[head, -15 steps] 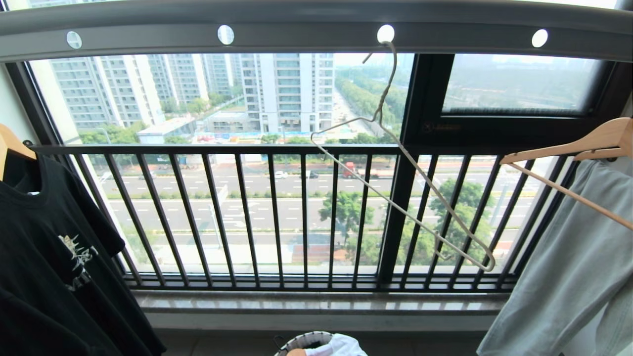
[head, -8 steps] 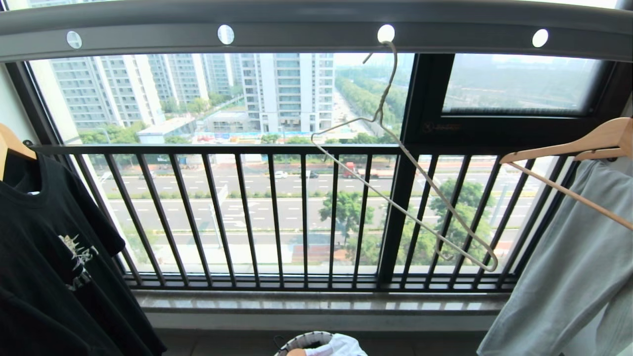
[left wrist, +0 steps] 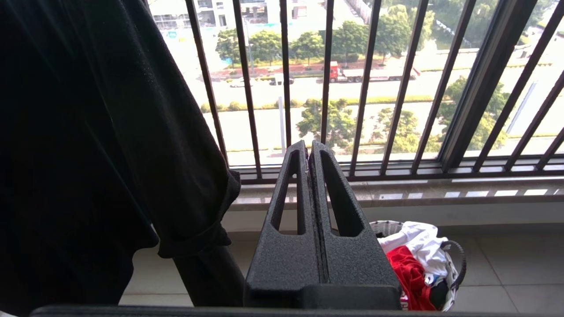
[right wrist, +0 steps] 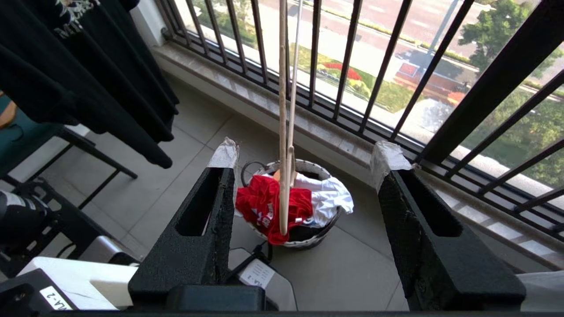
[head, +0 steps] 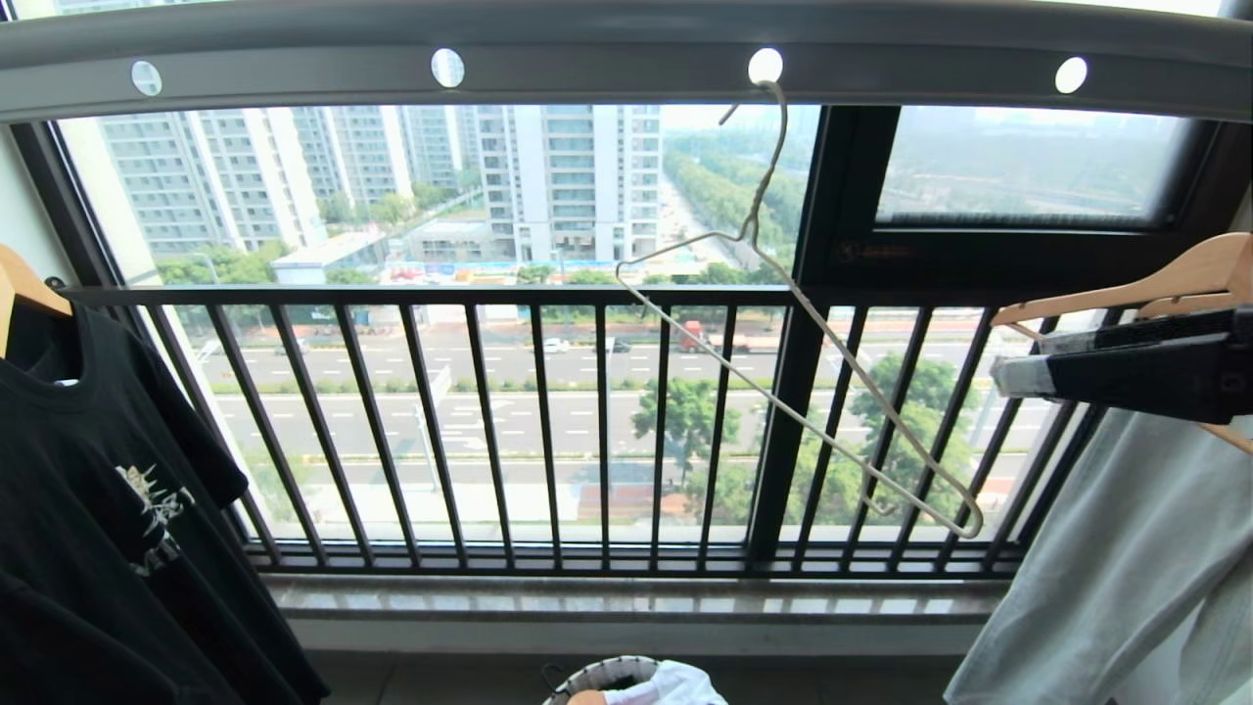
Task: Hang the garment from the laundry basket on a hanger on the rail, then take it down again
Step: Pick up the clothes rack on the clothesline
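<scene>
right gripper (right wrist: 304,165) spread, empty | hanger (right wrist: 283,132) between fingers | close squarely on wire, lift hook clear | left gripper (left wrist: 308,152) pressed together

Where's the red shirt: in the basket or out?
In. The garment lies bunched in the laundry basket, part draped over its rim, beside white cloth.

The red T-shirt (right wrist: 264,207) lay crumpled in the round woven laundry basket (right wrist: 304,237) below the right claw (right wrist: 304,158); the thin off-white wire hanger (head: 812,382) hung tilted from the grey holed rail (head: 587,69).

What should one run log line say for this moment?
right gripper: open, raised near wire hanger | left gripper: shut, parked | red T-shirt: in laundry basket
</scene>
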Robot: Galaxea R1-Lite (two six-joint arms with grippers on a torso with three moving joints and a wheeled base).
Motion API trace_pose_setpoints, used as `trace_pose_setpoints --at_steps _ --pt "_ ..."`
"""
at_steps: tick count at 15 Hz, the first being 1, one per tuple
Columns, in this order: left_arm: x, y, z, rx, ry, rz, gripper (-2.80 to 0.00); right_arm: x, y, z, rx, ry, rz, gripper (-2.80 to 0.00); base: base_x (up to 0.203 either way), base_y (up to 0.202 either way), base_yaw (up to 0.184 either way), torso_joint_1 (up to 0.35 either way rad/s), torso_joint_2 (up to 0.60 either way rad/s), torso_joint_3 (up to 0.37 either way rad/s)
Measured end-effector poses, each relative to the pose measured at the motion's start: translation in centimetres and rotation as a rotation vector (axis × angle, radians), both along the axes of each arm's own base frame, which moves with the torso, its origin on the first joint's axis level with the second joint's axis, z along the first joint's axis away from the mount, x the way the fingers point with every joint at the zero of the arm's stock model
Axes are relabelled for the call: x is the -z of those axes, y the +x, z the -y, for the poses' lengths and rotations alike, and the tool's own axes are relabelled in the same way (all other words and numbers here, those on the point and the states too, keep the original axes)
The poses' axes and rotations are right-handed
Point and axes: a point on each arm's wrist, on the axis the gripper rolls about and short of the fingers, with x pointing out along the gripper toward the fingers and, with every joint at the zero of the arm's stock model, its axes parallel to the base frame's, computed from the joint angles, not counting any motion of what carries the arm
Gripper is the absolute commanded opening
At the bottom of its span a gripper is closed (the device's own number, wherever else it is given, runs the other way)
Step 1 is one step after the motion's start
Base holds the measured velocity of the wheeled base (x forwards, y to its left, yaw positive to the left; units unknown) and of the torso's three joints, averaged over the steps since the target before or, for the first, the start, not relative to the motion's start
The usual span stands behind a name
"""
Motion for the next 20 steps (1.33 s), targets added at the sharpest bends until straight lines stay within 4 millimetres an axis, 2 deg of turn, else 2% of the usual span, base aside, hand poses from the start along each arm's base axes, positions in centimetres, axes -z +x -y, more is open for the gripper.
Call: trace_pose_setpoints --at_steps 3,7,12,13,16,20 --pt "0.0 0.0 0.0 0.0 0.0 0.0 -2.8 -0.2 3.0 -3.1 -0.005 -0.072 0.009 0.0 0.0 0.0 0.0 0.0 0.0 0.0" --pt "0.0 0.0 0.0 0.001 0.0 0.0 -2.8 0.4 7.1 -6.1 -0.029 -0.134 0.021 0.0 0.0 0.0 0.0 0.0 0.0 0.0" --pt "0.0 0.0 0.0 0.001 0.0 0.0 -2.8 2.2 11.8 -8.0 -0.021 -0.217 0.01 0.0 0.0 0.0 0.0 0.0 0.0 0.0" --pt "0.0 0.0 0.0 0.001 0.0 0.0 -2.8 2.5 12.5 -8.2 -0.017 -0.227 0.006 -2.8 0.0 0.0 0.0 0.0 0.0 0.0" --pt "0.0 0.0 0.0 0.0 0.0 0.0 -2.8 3.2 13.8 -8.5 -0.022 -0.265 0.005 -2.8 0.0 0.0 0.0 0.0 0.0 0.0" --pt "0.0 0.0 0.0 0.0 0.0 0.0 -2.8 3.6 14.5 -8.8 -0.021 -0.271 -0.001 -2.8 0.0 0.0 0.0 0.0 0.0 0.0"
